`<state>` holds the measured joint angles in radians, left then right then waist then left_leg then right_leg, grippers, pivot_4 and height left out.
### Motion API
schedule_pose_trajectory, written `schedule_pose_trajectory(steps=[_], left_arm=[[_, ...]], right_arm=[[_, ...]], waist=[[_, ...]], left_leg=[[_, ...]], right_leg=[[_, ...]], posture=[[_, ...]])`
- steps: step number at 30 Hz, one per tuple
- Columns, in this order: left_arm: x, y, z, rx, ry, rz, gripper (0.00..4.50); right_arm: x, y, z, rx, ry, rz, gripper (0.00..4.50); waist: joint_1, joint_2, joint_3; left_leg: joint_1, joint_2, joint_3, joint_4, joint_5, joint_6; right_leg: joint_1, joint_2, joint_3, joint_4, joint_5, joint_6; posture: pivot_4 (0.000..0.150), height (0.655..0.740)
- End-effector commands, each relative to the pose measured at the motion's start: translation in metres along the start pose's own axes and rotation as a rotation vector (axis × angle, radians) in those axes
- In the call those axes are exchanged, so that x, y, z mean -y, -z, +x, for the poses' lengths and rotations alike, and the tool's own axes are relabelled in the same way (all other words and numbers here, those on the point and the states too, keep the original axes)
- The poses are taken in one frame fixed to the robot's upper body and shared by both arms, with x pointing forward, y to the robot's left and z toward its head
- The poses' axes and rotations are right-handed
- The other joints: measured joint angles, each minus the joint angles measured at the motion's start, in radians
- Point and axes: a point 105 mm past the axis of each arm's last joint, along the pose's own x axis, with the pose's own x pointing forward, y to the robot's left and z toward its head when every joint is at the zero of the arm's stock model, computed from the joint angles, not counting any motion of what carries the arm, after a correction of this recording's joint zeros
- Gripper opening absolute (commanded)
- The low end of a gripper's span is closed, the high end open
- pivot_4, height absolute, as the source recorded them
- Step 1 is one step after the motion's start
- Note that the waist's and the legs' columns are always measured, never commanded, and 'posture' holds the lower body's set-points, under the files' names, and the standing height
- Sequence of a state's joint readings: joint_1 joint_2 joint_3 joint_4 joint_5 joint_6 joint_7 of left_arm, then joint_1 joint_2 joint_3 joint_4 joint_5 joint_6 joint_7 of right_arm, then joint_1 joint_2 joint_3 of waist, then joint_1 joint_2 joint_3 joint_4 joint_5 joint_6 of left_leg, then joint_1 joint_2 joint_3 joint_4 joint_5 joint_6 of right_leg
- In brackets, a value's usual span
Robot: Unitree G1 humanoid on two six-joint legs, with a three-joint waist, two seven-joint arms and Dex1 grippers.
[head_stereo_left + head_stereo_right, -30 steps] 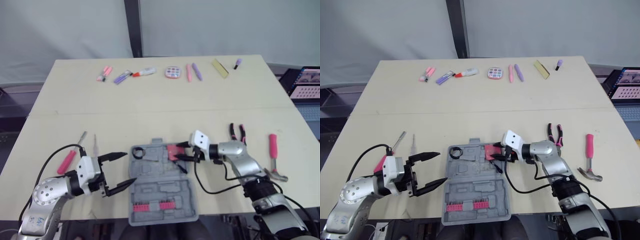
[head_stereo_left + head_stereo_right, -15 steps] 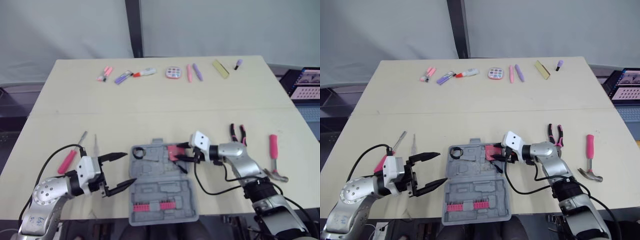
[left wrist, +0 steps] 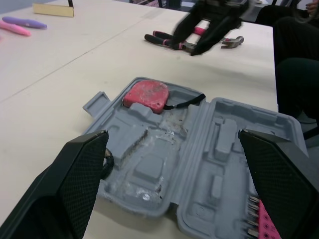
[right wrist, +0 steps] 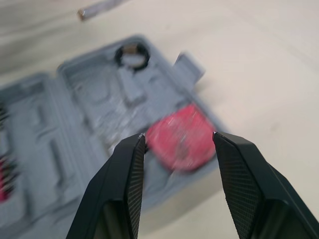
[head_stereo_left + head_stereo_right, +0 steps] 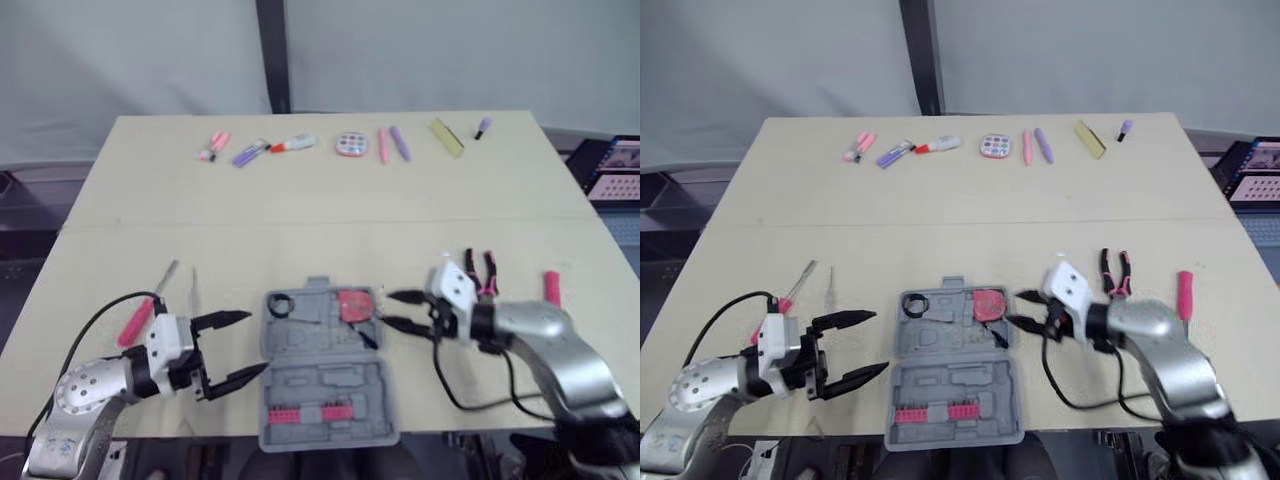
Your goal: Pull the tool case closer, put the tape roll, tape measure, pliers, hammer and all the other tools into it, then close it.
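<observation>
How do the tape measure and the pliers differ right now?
The tape measure is red and rounded; the pliers are long, with pink-and-black handles. The tape measure sits inside the open tool case; the pliers lie outside on the table. Neither is being gripped.

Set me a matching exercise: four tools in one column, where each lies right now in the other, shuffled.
Tools:
1. tape roll
2. tape measure
3. pliers
4. pink-handled screwdriver

Places:
A. on the table, left of the tool case
B. in the case, far left corner
C. on the table, right of the case
D. in the case, far right part

Pairs: 1-B, 2-D, 3-C, 4-A.
</observation>
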<state>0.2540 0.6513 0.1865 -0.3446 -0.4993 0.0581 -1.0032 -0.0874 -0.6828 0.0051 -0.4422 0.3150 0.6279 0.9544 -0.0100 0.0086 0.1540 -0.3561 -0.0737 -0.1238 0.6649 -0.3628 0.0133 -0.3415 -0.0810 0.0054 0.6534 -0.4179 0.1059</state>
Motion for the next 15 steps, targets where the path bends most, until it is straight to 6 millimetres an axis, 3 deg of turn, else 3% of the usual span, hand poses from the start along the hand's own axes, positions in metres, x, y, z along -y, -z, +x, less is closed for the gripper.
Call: schedule_pose_trajectory(steps=[1, 4, 7, 12, 15], left_arm=[[0.005, -0.009, -0.009, 0.019, 0.007, 0.028, 4.5], [0.011, -0.008, -0.016, 0.018, 0.032, 0.026, 4.5], [0.014, -0.009, -0.024, 0.029, 0.066, 0.05, 4.5], [0.013, -0.013, -0.02, 0.058, 0.1, 0.058, 4.5], [0.013, -0.014, -0.017, 0.064, 0.114, 0.058, 4.5]], right_arm=[[-0.014, -0.01, -0.017, 0.025, 0.021, 0.049, 2.32], [-0.023, 0.004, -0.031, -0.019, 0.057, 0.114, 3.16], [-0.028, 0.026, -0.046, -0.085, 0.11, 0.17, 4.48], [-0.036, 0.047, -0.053, -0.137, 0.136, 0.205, 4.48], [-0.03, 0.047, -0.052, -0.126, 0.186, 0.207, 4.48]], waist=[[0.005, 0.001, 0.0], [0.01, 0.0, 0.0], [0.019, 0.0, 0.0], [0.026, 0.0, 0.0], [0.022, 0.0, 0.0]], left_leg=[[-0.001, 0.0, 0.001, 0.0, 0.0, 0.0], [-0.001, 0.002, 0.003, 0.0, 0.001, 0.0], [-0.001, 0.001, 0.002, 0.0, 0.0, 0.0], [-0.001, 0.001, 0.003, 0.001, 0.0, 0.0], [-0.001, 0.001, 0.003, 0.0, 0.0, 0.0]], right_leg=[[0.001, 0.0, 0.0, -0.003, 0.0, 0.0], [0.003, 0.001, 0.0, -0.01, 0.0, 0.0], [0.003, 0.001, 0.0, -0.009, 0.0, 0.0], [0.004, 0.0, 0.0, -0.01, 0.0, 0.0], [0.004, 0.001, 0.0, -0.01, 0.0, 0.0]], posture=[[0.15, 0.74], [0.15, 0.74], [0.15, 0.74], [0.15, 0.74], [0.15, 0.74]])
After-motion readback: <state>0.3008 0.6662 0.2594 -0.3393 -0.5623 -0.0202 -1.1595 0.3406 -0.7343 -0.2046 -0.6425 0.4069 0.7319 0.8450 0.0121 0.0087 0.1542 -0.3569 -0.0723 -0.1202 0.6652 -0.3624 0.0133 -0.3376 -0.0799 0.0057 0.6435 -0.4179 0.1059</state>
